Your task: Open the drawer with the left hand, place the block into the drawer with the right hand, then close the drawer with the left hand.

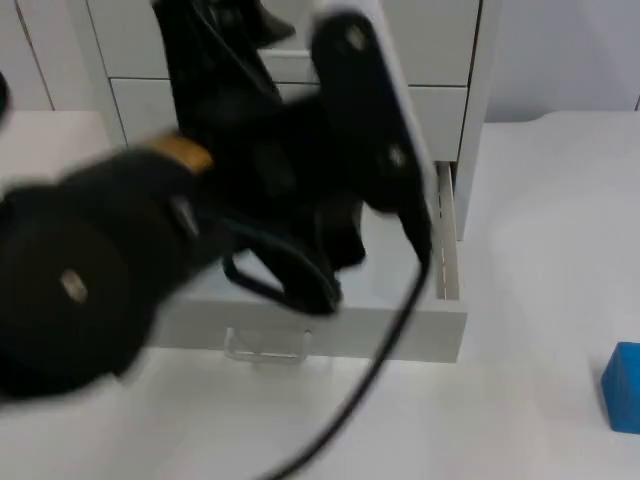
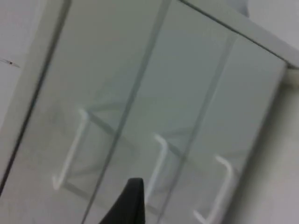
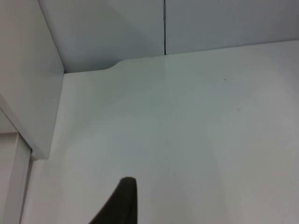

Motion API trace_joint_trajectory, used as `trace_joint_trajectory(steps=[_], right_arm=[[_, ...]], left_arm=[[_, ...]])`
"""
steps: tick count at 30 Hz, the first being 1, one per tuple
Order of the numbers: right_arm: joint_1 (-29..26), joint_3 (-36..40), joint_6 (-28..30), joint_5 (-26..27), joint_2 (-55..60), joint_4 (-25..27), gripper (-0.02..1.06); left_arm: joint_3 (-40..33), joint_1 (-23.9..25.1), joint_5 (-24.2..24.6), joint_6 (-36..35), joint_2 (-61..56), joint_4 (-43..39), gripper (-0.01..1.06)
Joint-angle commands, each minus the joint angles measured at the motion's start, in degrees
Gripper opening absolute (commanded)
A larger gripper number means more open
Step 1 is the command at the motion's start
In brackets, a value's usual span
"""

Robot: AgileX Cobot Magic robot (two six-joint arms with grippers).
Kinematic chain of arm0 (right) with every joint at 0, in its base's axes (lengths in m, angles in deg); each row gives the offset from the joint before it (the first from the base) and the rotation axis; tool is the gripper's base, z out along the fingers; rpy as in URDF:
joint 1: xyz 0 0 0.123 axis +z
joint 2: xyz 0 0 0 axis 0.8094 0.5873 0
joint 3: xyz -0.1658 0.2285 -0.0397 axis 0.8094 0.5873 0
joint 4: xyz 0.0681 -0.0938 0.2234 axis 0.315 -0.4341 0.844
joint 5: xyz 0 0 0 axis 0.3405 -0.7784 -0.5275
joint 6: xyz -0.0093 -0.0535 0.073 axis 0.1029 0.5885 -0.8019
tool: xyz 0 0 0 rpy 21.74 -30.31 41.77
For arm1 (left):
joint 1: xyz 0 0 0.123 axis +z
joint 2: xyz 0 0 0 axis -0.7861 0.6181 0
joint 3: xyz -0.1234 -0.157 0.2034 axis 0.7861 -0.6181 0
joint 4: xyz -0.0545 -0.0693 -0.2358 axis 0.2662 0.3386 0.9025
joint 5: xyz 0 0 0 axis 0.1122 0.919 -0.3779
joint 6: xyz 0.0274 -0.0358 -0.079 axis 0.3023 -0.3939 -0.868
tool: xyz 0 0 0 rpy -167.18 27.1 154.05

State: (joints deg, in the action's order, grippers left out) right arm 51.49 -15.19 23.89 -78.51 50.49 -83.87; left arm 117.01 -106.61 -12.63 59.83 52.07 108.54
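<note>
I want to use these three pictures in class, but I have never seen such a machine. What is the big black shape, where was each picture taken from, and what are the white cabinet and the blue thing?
The black shape is the left arm of a two-armed robot, close to a fixed camera that looks down on a white table. The other two pictures come from small cameras on the robot's wrists, looking along each gripper; the dark tip in each is a fingertip.

On the table stands a white cabinet of drawers. Its bottom drawer is pulled open, with a clear handle on its front. The left wrist view faces the drawer fronts and their handles. The blue block lies on the table to the drawer's right, untouched. The right wrist view looks onto bare table beside the cabinet. Nothing is seen to be held.
</note>
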Motion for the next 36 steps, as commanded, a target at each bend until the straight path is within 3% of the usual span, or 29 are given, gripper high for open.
trace_joint_trajectory(steps=[1, 2, 3, 7, 8, 9, 10, 12, 13, 14, 17, 19, 24, 26, 29, 32, 36], right_arm=[[-0.1, -0.6, 0.2, 0.6, -0.3, 0.0, 1.05], [-0.1, -0.6, 0.2, 0.6, -0.3, 0.0, 1.05], [-0.1, -0.6, 0.2, 0.6, -0.3, 0.0, 1.05], [-0.1, -0.6, 0.2, 0.6, -0.3, 0.0, 1.05], [-0.1, -0.6, 0.2, 0.6, -0.3, 0.0, 1.05], [-0.1, -0.6, 0.2, 0.6, -0.3, 0.0, 1.05], [-0.1, -0.6, 0.2, 0.6, -0.3, 0.0, 1.05], [-0.1, -0.6, 0.2, 0.6, -0.3, 0.0, 1.05], [-0.1, -0.6, 0.2, 0.6, -0.3, 0.0, 1.05], [-0.1, -0.6, 0.2, 0.6, -0.3, 0.0, 1.05], [-0.1, -0.6, 0.2, 0.6, -0.3, 0.0, 1.05], [-0.1, -0.6, 0.2, 0.6, -0.3, 0.0, 1.05], [-0.1, -0.6, 0.2, 0.6, -0.3, 0.0, 1.05], [-0.1, -0.6, 0.2, 0.6, -0.3, 0.0, 1.05], [-0.1, -0.6, 0.2, 0.6, -0.3, 0.0, 1.05], [-0.1, -0.6, 0.2, 0.6, -0.3, 0.0, 1.05], [-0.1, -0.6, 0.2, 0.6, -0.3, 0.0, 1.05]], left_arm=[[0.4, 2.9, 4.8, -6.7, -1.4, -8.4, 1.01], [0.9, 5.7, 8.2, -12.2, -1.8, -13.5, 1.01], [0.9, 5.7, 8.2, -12.2, -1.8, -13.5, 1.01], [4.6, 15.7, 24.5, -35.2, -3.2, -31.9, 1.01], [4.6, 15.7, 24.5, -35.2, -3.2, -31.9, 1.01], [7.1, 18.8, 31.1, -46.8, -3.5, -41.4, 1.01], [7.7, 19.9, 33.5, -51.1, -3.6, -44.7, 1.01], [11.5, 23.0, 41.8, -67.8, -4.2, -58.3, 1.01], [14.0, 24.3, 45.9, -82.0, -4.7, -69.0, 1.01], [14.0, 24.3, 45.9, -82.0, -4.7, -69.0, 1.01], [17.3, 24.9, 52.6, -101.5, -6.9, -80.4, 1.01], [18.0, 24.9, 56.1, -108.6, -9.4, -81.8, 1.01], [18.0, 24.9, 60.7, -116.1, -14.8, -79.6, 1.01], [18.0, 24.9, 65.3, -120.9, -19.9, -78.6, 1.01], [18.0, 24.9, 68.2, -119.9, -23.4, -77.0, 1.01], [18.0, 26.4, 69.7, -105.3, -27.4, -64.8, 1.01], [18.0, 30.5, 71.6, -98.3, -29.5, -56.5, 1.01]])
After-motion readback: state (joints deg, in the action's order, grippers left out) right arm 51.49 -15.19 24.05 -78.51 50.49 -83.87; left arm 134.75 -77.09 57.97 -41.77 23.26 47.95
